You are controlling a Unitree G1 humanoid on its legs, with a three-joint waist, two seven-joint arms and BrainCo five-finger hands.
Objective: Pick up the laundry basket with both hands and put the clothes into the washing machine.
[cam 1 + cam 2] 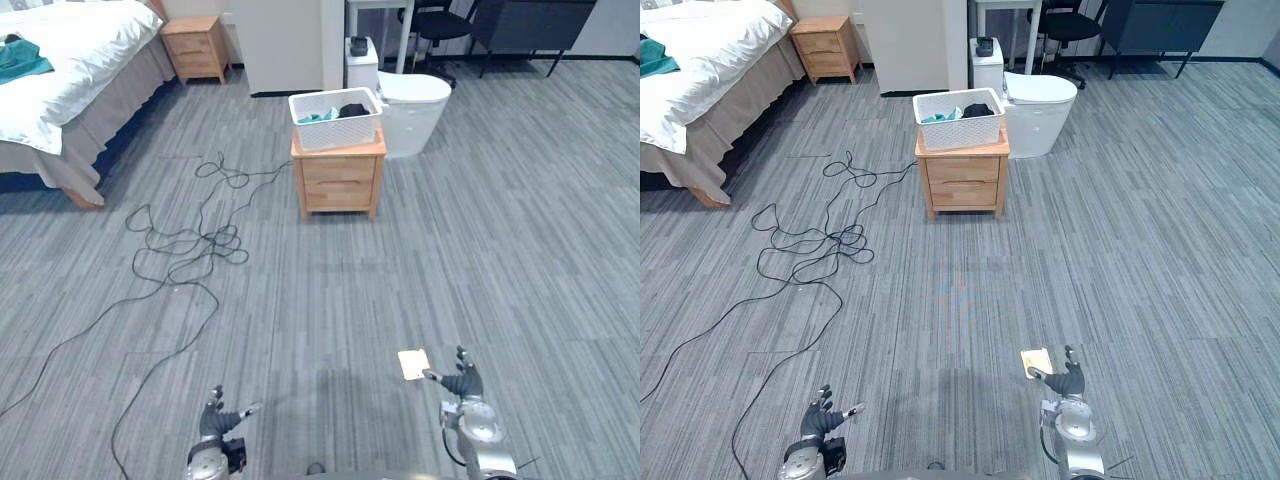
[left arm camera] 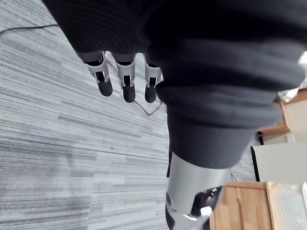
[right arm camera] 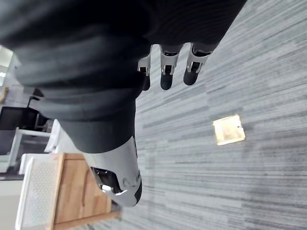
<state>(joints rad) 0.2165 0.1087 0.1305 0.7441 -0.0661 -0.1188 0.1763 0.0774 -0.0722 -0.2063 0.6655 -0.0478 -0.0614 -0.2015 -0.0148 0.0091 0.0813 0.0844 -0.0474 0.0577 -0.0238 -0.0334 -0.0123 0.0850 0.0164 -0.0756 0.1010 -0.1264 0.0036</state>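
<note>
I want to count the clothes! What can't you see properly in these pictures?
Clothes in the laundry basket: its walls hide most, both eye views; too small to count.
Washing machine: basket and nightstand cover part of it, eye views.
Bed: cut off by the edge.

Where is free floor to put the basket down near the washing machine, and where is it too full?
Free: the grey floor between the wooden nightstand and the brass floor plate, and the stretch right of the washing machine. Crowded: the nightstand top, which the laundry basket covers almost fully.
</note>
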